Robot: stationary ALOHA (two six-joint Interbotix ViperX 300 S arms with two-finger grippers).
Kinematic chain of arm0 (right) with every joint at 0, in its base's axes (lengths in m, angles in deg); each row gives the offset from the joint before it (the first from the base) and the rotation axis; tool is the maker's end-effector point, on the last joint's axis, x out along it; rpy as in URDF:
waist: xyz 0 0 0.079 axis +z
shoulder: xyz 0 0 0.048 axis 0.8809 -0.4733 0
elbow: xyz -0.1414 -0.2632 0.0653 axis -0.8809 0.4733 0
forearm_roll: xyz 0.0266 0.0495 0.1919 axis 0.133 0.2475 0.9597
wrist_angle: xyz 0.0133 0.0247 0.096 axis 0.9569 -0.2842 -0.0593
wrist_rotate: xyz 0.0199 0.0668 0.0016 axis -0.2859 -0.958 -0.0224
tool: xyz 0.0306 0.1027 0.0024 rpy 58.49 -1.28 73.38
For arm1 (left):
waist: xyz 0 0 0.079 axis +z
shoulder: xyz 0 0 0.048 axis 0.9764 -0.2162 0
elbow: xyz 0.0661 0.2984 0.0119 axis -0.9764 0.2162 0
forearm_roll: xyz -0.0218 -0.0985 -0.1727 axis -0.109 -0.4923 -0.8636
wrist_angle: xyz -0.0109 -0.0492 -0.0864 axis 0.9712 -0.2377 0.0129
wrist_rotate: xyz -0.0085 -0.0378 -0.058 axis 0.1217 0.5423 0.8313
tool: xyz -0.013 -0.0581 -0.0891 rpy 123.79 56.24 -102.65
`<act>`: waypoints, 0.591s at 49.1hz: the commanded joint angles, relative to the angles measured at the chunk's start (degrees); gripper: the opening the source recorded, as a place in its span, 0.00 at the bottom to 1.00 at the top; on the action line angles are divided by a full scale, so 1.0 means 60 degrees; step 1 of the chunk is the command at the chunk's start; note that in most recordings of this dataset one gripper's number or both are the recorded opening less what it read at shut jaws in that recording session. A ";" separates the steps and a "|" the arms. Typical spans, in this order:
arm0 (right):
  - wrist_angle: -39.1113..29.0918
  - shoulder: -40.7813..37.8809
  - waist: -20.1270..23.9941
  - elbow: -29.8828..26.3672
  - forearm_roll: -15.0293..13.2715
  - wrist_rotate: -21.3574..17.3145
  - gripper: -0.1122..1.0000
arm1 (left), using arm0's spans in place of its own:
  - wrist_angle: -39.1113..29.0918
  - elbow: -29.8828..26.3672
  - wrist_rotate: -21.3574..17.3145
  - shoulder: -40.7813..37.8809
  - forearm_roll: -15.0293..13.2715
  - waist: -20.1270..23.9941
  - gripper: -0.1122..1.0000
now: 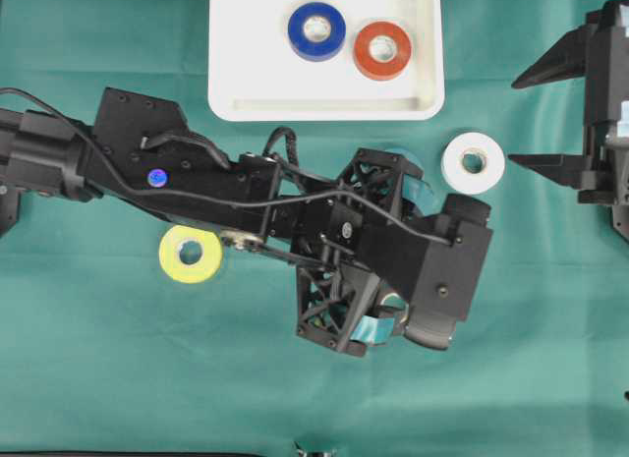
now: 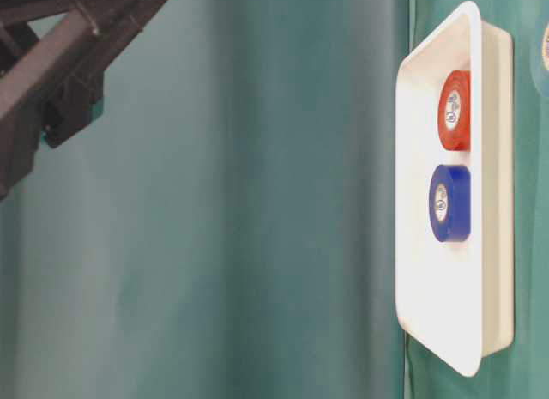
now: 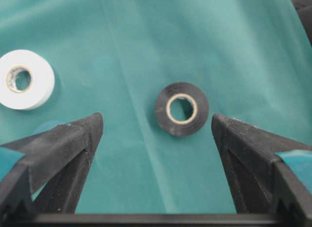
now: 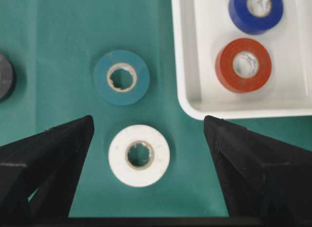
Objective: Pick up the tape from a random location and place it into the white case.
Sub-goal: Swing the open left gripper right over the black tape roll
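Your left gripper (image 3: 156, 134) hangs with jaws spread over the black tape (image 3: 182, 109); descend off-centre and a tip could flick it. Right gripper (image 4: 148, 134) idles, jaws spread.

Rolls I see: six — blue (image 1: 316, 30), red (image 1: 382, 50), white (image 1: 473, 162), yellow (image 1: 191, 254), black (image 3: 182, 109), teal (image 4: 121, 77)
Cases: one (image 1: 256, 84)
My grippers: two, left (image 3: 156, 132), right (image 4: 148, 134)

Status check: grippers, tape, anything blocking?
Both grippers open, empty: left, right. Black tape on cloth between left jaws. Blue, red in case. Nothing blocking.
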State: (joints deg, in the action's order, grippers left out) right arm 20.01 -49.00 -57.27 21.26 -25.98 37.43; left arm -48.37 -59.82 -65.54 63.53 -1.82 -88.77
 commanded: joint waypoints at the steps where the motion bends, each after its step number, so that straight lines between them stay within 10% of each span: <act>1: 0.0059 0.0029 0.0015 -0.0146 -0.0029 -0.0029 0.91 | 0.0029 -0.0220 0.0015 0.0073 0.0029 0.0029 0.98; 29: 0.0059 -0.0059 0.0015 -0.0132 -0.0029 -0.0029 0.91 | 0.0645 0.0146 0.0029 -0.1641 0.0029 0.0146 0.98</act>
State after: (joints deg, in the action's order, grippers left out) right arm 20.01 -49.44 -57.27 21.26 -25.98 37.34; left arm -45.91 -58.86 -65.54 53.07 -1.82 -87.62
